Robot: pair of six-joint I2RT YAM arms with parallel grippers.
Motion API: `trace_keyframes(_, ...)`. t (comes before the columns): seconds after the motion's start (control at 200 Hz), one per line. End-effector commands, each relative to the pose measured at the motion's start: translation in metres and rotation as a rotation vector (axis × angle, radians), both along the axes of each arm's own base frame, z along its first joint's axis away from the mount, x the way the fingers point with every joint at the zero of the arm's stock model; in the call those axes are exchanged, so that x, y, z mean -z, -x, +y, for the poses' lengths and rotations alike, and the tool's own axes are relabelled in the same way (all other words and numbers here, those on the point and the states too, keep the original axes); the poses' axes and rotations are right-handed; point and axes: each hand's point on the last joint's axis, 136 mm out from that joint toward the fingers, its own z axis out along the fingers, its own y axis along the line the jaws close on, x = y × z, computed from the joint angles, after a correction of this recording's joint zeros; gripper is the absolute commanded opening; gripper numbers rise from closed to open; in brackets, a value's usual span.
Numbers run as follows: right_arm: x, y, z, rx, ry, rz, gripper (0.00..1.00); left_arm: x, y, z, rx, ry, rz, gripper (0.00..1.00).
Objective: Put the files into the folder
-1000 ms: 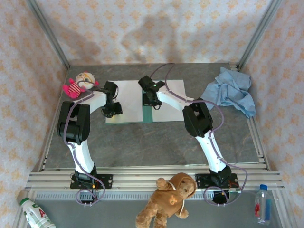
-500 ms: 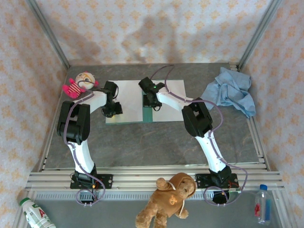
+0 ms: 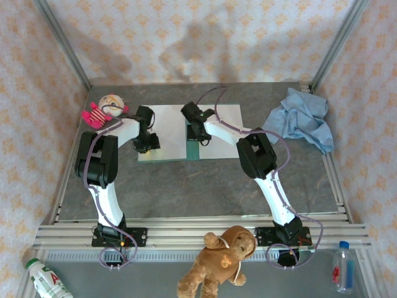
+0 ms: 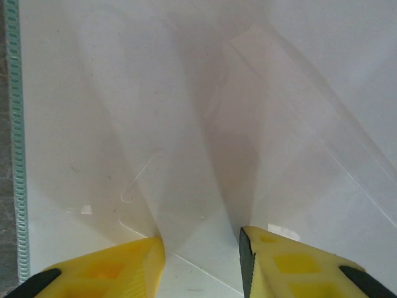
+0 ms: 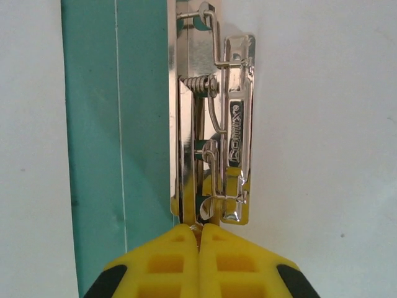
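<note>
The teal folder (image 3: 193,151) lies open on the table, its spine strip (image 5: 118,124) bare between two white files (image 3: 167,124) (image 3: 226,118) that cover the leaves. My right gripper (image 3: 200,135) is over the spine. Its yellow jaws (image 5: 199,228) are shut, with the tips against the near end of the folder's metal spring clip (image 5: 214,124), and white paper (image 5: 310,124) lies to the right. My left gripper (image 3: 147,144) is low over the left leaf. Its jaws (image 4: 201,239) stand apart over the white sheet (image 4: 124,93) with nothing between them. The folder's teal edge (image 4: 15,155) runs along the left.
A light blue cloth (image 3: 298,121) is bunched at the back right. A pink striped doll (image 3: 104,110) lies close to the left arm. A brown teddy bear (image 3: 220,261) and two bottles (image 3: 46,279) (image 3: 343,267) sit in front of the rail.
The right arm's wrist has not shifted sideways over the spine. The left arm and the sheets have not moved.
</note>
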Motion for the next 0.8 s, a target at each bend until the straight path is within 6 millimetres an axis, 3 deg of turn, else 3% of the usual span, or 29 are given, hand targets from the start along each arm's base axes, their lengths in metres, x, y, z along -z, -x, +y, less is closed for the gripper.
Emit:
trace_keyframes(0.0, 0.072, 0.029, -0.05, 0.049, 0.198, 0.174, 0.0, 0.024, 0.019, 0.006, 0.009, -0.034, 0.104, 0.4)
trace_keyframes(0.28, 0.066, 0.027, -0.045, 0.042, 0.186, 0.174, 0.0, 0.023, 0.018, 0.005, 0.01, -0.035, 0.104, 0.39)
trace_keyframes(0.796, 0.009, 0.008, -0.034, 0.035, 0.153, 0.106, 0.16, 0.026, 0.019, 0.006, 0.002, -0.035, 0.111, 0.4)
